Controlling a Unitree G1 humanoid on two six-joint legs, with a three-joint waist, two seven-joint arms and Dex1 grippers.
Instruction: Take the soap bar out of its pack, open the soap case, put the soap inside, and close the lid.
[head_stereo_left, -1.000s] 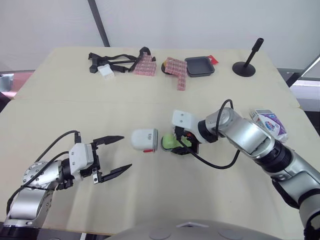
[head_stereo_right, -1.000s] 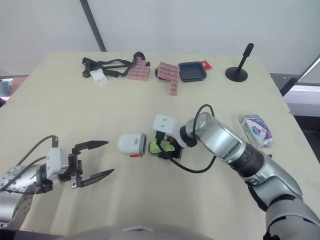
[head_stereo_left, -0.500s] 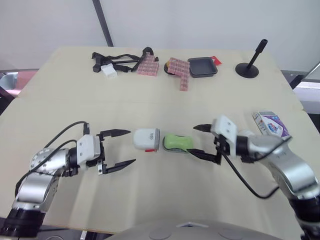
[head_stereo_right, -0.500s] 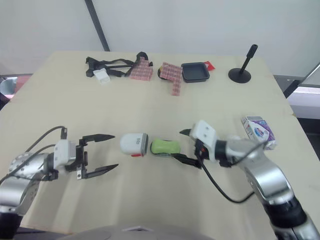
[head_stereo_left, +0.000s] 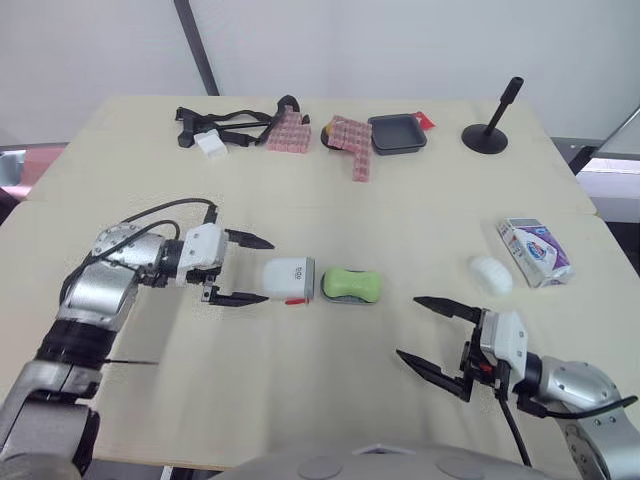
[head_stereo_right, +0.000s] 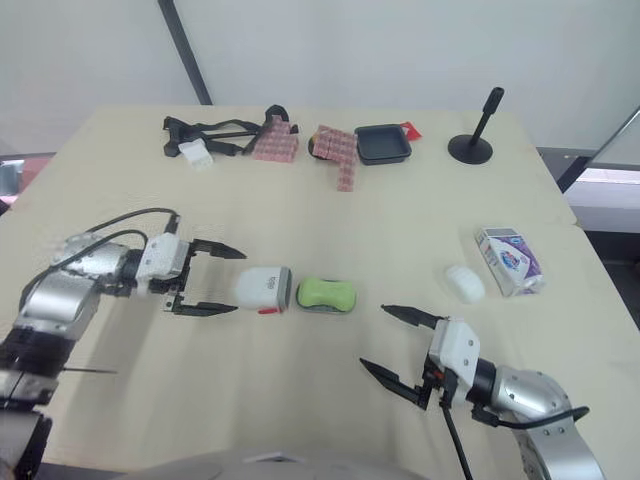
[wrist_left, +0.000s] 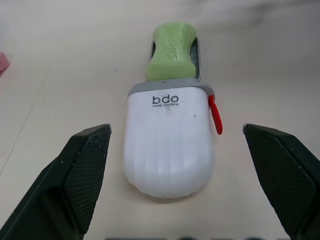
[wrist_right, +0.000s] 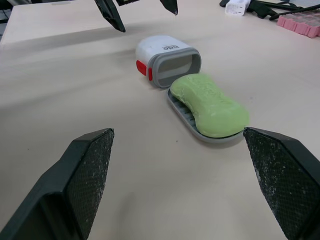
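A green soap bar lies on a grey ribbed tray in the middle of the table. The tray's end meets the open mouth of the white soap case cover, which has a red tab. My left gripper stands open at the cover's closed end, one finger on either side, apart from it. My right gripper is open and empty, nearer the front edge and to the right of the soap. The soap pack lies at the far right with a white lump beside it.
Along the back edge are black straps, pink blocks, a black tray and a black stand. Bare table spreads in front of the soap.
My right gripper let go of the soap and tray and drew back toward the front right. My left gripper moved forward to the cover's closed end.
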